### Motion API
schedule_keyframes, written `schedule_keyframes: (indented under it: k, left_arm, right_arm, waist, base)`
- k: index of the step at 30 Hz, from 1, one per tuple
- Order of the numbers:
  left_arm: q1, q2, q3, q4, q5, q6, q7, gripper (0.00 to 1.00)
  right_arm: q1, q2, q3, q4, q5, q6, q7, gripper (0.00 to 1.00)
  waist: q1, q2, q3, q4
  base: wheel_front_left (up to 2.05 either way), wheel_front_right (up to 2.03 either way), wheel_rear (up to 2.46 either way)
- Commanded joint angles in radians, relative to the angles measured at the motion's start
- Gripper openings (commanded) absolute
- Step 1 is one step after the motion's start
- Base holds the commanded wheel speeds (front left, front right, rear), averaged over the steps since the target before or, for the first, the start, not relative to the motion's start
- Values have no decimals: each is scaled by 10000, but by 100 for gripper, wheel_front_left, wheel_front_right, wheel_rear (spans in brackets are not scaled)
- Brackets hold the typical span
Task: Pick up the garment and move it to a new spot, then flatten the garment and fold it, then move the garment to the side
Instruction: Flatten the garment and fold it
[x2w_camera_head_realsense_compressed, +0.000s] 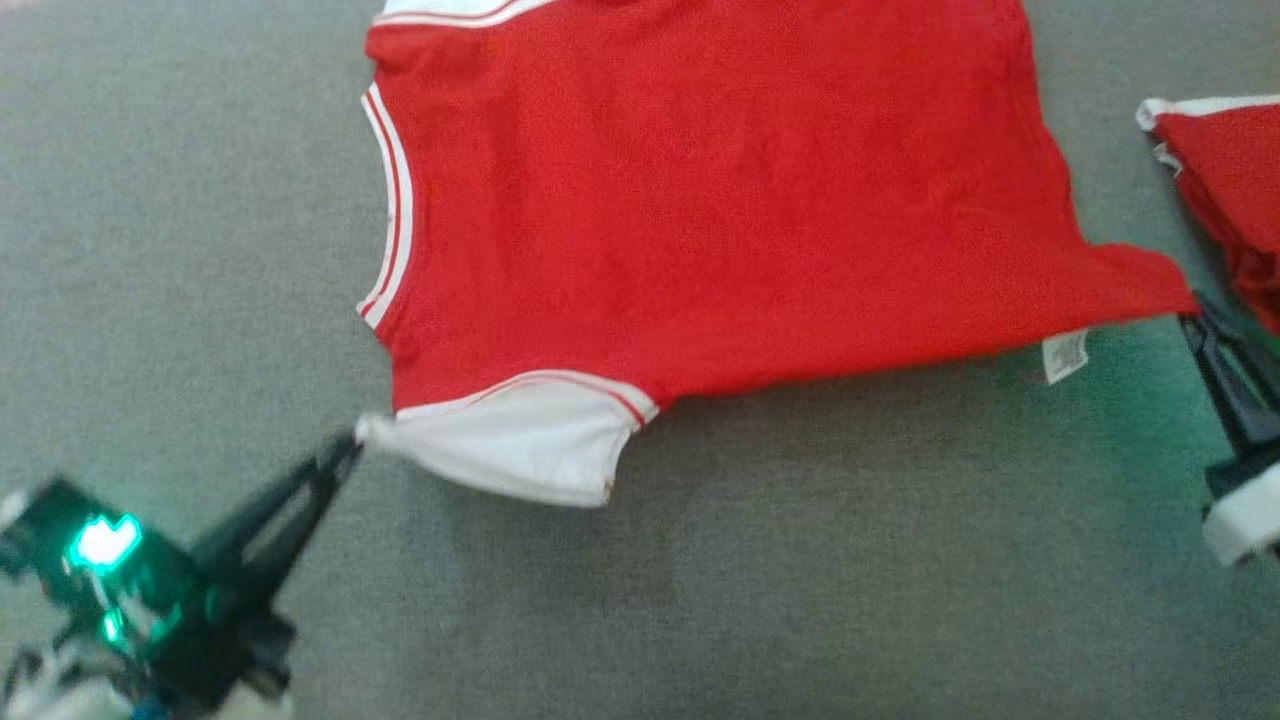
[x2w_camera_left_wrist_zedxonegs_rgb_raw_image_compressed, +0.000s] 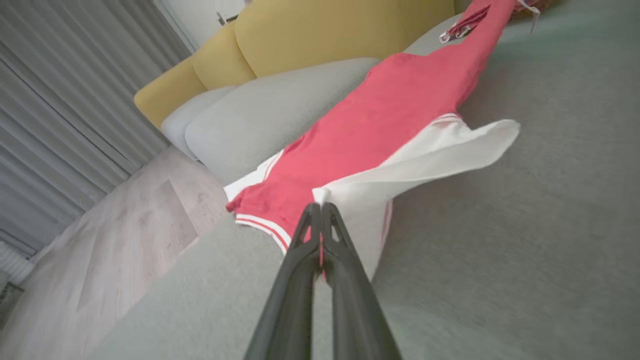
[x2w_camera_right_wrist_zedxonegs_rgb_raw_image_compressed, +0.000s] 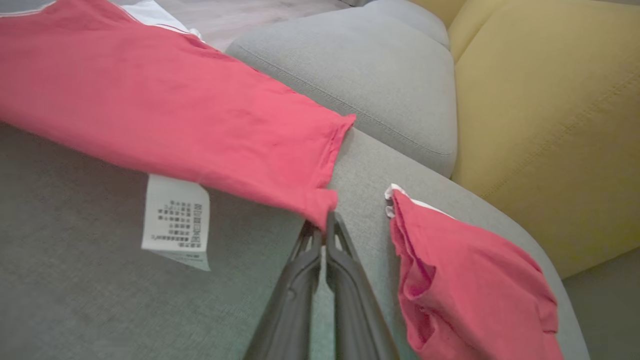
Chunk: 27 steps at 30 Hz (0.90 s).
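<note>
Left gripper (x2w_camera_head_realsense_compressed: 350, 445): sitting at the lower left of the head view, fingers pressed together and pinching the tip of the sleeve.
Sleeve (x2w_camera_head_realsense_compressed: 510, 440): white, thin and soft, being drawn to a point toward the lower left. It is billowing up off the seat in the left wrist view.
Garment (x2w_camera_head_realsense_compressed: 700, 200): filling the upper middle of the head view and lying mostly flat on the seat. It is red knit with white-and-red striped trim along the left edge, and its long axis is running left to right across the frame.
Key relation: the garment is lying up-frame of both grippers and stretching between them. Each arm is holding the near corner on its own side, so the near edge is looking taut and any lift or drag is likely needing both to travel together.
Label (x2w_camera_head_realsense_compressed: 1065, 355): a small white printed tag, hanging from the near edge at the right.
Right gripper (x2w_camera_head_realsense_compressed: 1195, 315): coming in at the right edge, fingers closed and gripping the red hem corner, which is pulling out into a peak.
Second garment (x2w_camera_head_realsense_compressed: 1230, 170): red with a white edge, bunching at the far right, just beside the held corner but apart from it.
Seat (x2w_camera_head_realsense_compressed: 700, 600): grey woven cushion, slightly coarse, probably dragging on the cloth.
Backrest (x2w_camera_right_wrist_zedxonegs_rgb_raw_image_compressed: 550, 125): yellow, padded, rising at the right of the right wrist view.
</note>
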<state>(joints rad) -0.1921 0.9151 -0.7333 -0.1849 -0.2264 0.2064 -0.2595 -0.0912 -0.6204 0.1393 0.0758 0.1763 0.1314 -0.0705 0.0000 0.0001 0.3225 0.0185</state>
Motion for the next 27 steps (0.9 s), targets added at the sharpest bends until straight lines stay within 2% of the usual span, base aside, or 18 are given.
schedule_keyframes:
  k: [1, 8, 16, 20, 24, 25, 26, 27]
  left_arm:
    - [-872, 412, 652, -93, 90, -74, -22, 0]
    - [-3253, 77, 927, 847, 645, -927, -7, 0]
    - [-5602, -383, 856, 2199, 1340, -1795, 46, 0]
    - [-6440, -691, 708, 2901, 1702, -2011, 34, 0]
    - [-6846, -982, 679, 3377, 1823, -1964, 14, 0]
    - [-6929, -1063, 648, 3531, 1850, -1967, 9, 2]
    - [-6979, -1131, 621, 3720, 1863, -1957, 8, 36]
    - [-7008, -1187, 602, 3916, 1893, -1904, 23, 96]
  right_arm:
    - [-394, -375, 17, -173, 93, -7, 75, 0]
    - [-2039, -212, 352, 467, 126, -7, 323, 0]
    - [-4005, -216, 1332, 1662, 215, -7, 297, 0]
    - [-4725, -158, 1804, 2141, 292, -7, 147, 0]
    - [-5135, -100, 2075, 2524, 324, -7, -26, 0]
    - [-5248, -67, 2151, 2645, 344, -7, -96, 30]
    - [-5359, -24, 2179, 2762, 349, -7, -193, 100]
    - [-5455, 25, 2211, 2857, 338, -7, -335, 100]
  waist:
    - [0, -1, 246, 42]
    - [0, -1, 1031, 53]
    - [0, -1, 1738, 74]
    - [0, -1, 1978, 63]
    - [0, -1, 2085, 47]
    - [0, -1, 2108, 38]
    - [0, -1, 2125, 24]
    - [0, -1, 2131, 8]
  base:
    - [0, 0, 0]
    - [0, 0, 0]
    - [0, 0, 0]
    - [0, 0, 0]
    - [0, 0, 0]
    - [0, 0, 0]
    - [0, 0, 0]
    - [0, 0, 0]
